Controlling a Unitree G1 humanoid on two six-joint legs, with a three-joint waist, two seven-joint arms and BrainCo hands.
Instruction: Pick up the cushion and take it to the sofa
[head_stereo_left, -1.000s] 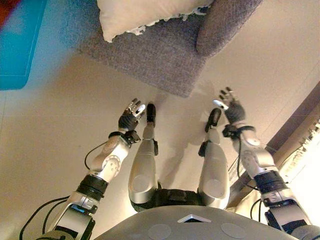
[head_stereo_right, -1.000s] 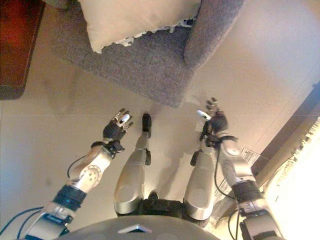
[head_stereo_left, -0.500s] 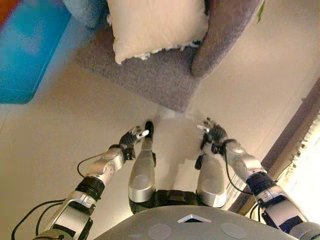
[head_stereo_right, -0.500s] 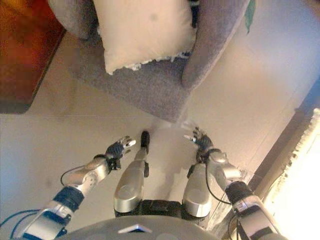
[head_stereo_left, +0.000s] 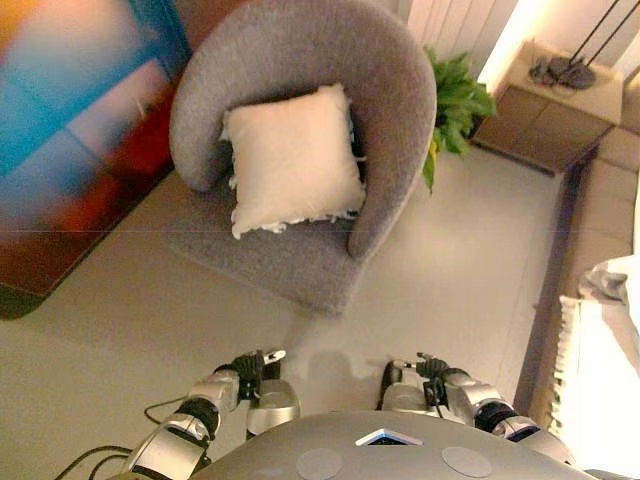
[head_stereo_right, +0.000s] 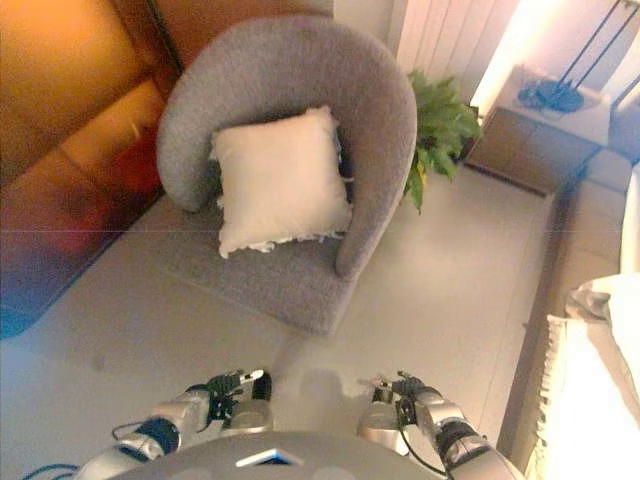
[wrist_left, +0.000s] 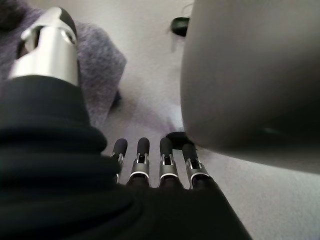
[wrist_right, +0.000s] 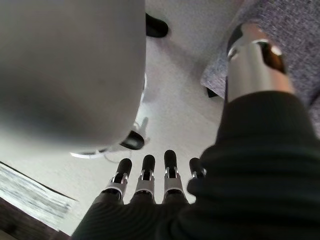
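Ahead on the grey rounded fabric armchair (head_stereo_left: 300, 150) the cream square cushion (head_stereo_left: 292, 160) is leaning, well beyond both empty relaxed-fingered robot hands, left robot hand (head_stereo_left: 252, 365) and right robot hand (head_stereo_left: 432, 368) sitting equally distant

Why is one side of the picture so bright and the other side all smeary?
In both eye views strong light from the robot's right washes out the pale bedding and the wall above the small cabinet. To the robot's left, the big panel is smeared into soft patches, blue and red in the left eye view, orange in the right. The white cushion on the grey armchair looks sharp.
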